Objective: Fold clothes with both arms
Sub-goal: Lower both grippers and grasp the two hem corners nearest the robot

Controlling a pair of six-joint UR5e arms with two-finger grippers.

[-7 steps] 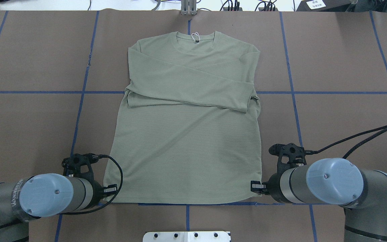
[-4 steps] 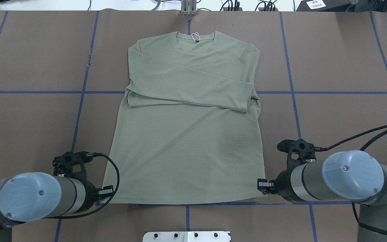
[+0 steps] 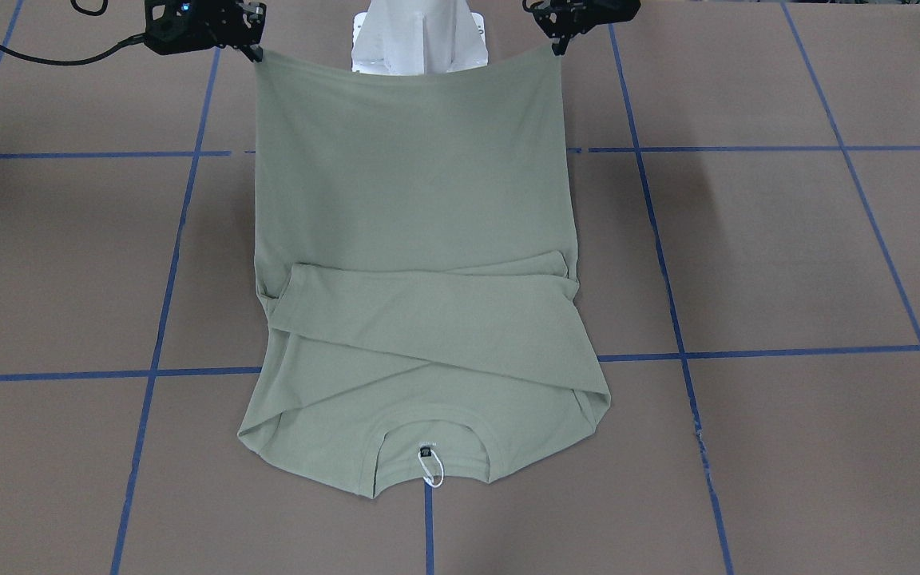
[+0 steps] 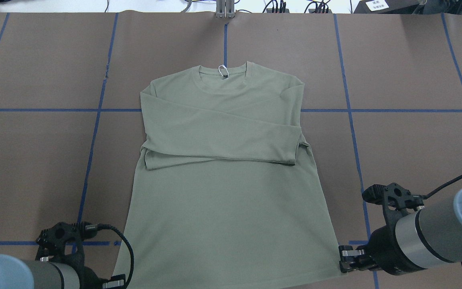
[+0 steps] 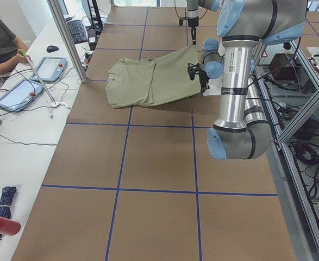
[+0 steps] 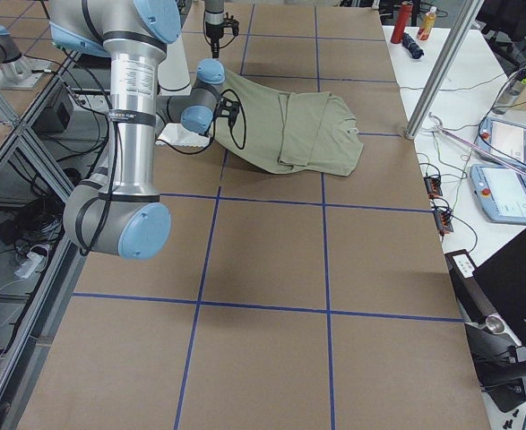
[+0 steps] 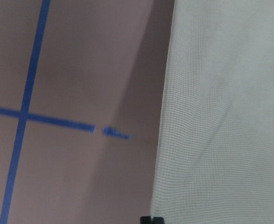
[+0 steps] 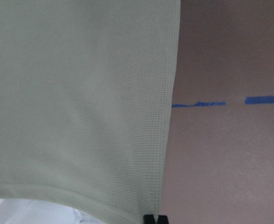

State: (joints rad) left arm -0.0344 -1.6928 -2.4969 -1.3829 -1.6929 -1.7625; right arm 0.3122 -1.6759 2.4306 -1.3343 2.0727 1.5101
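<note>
The shirt (image 4: 223,192) lies face-up in the middle of the overhead view, collar toward the upper centre and hem at the bottom edge; both sleeves (image 4: 223,136) are folded across the chest, and the white tag (image 4: 223,71) sits at the neckline. It looks like a thin, light knit, soft and without any stiffness of its own; between its two held corners the hem runs nearly straight with only a slight sag, and the cloth slopes from there down to the table. I judge that it will drape and swing rather than hold a shape, and that the loose sleeves may slide if the body is carried over quickly; the hem corners are the sensible hold, since they keep the width spread.

The left gripper (image 4: 114,283), at the lower left of the overhead view, is clenched on one hem corner; the right gripper (image 4: 345,257), at the lower right, is clamped on the other. In the front-facing view the hem hangs in front of the white base pedestal (image 3: 416,36) at the top centre.

The collar end rests on the brown table (image 4: 415,72), crossed by blue tape lines (image 4: 34,109).
</note>
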